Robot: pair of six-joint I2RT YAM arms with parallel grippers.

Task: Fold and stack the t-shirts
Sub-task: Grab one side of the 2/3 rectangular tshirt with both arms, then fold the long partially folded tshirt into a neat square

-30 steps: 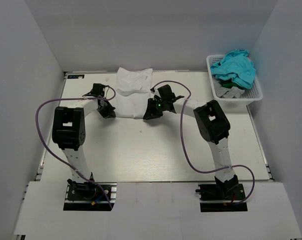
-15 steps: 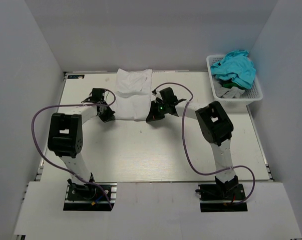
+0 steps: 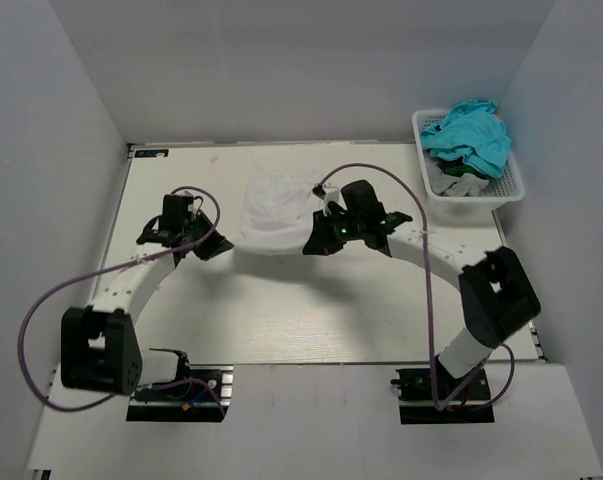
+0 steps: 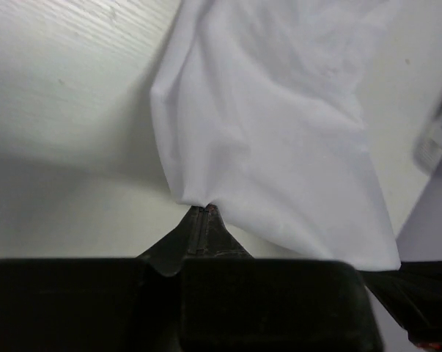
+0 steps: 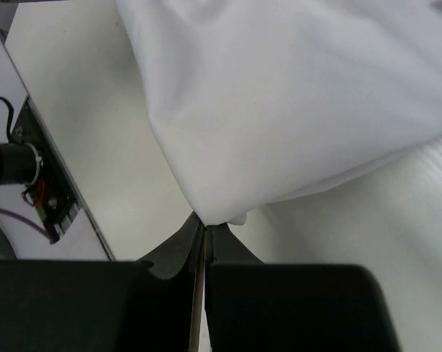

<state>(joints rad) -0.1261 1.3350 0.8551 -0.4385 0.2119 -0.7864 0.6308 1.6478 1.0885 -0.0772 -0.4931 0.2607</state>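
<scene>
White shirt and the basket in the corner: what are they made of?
The white shirt looks like soft, thin, matte cloth, maybe cotton: it wrinkles and drapes. The basket looks like stiff white plastic, with a grid of little holes in its walls.

The left arm (image 3: 131, 280) and right arm (image 3: 436, 255) have white links, bulky black joints and looping purple cables (image 3: 356, 166). The left hand (image 3: 221, 248) and right hand (image 3: 311, 246) are black, with a green light (image 3: 341, 227) behind the right one.

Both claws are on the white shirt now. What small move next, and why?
Probably ease the left claw and right claw slightly apart: each is shut on the near edge of the white shirt, and the cloth between them hangs slack and wrinkled.
</scene>
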